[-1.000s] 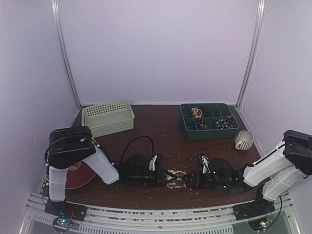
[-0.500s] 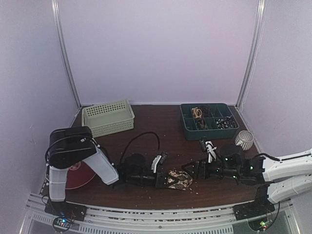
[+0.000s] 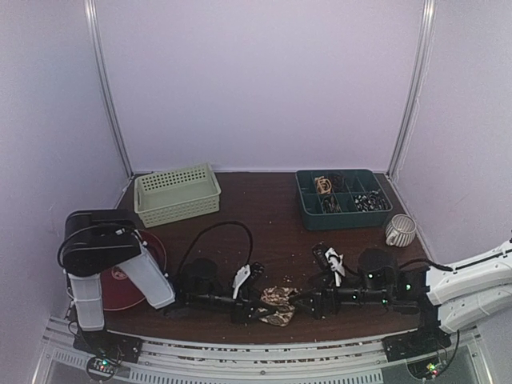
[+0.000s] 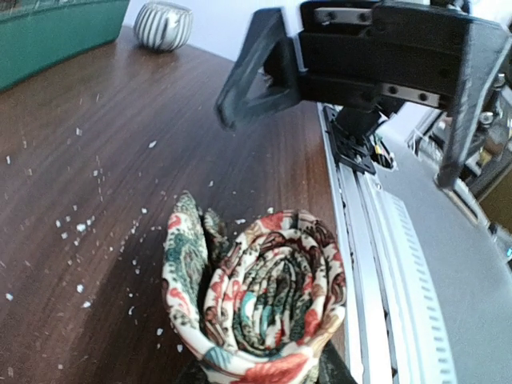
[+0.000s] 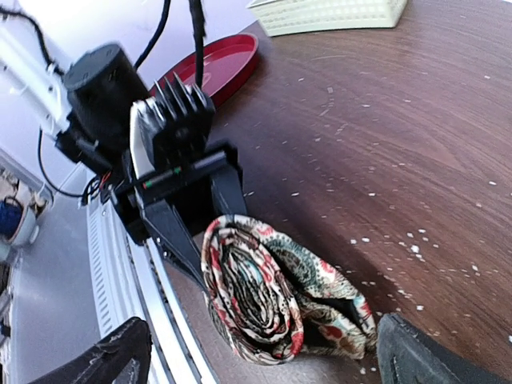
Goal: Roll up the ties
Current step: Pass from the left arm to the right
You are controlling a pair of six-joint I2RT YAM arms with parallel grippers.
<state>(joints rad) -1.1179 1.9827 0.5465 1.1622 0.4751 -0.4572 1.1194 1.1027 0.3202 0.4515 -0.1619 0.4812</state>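
Pinching the rolled tie [image 4: 256, 296], the left claw [image 3: 253, 310] faces the wide-spread right claw [image 4: 352, 104] nearby

tie [image 3: 277, 299] 1 | basket [image 3: 178, 192] 1 | divided tray [image 3: 346, 221] 1 | mug [image 3: 400, 230] 1 | red plate [image 3: 118, 290] 1

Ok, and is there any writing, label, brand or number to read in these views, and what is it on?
No text can be read in any view.
rolled tie: paisley pattern only, no label showing.
mug: stripes, no wording.
red plate: a pale fleck, too small to tell whether it is print.
green organizer tray: contents too small to show any marking.
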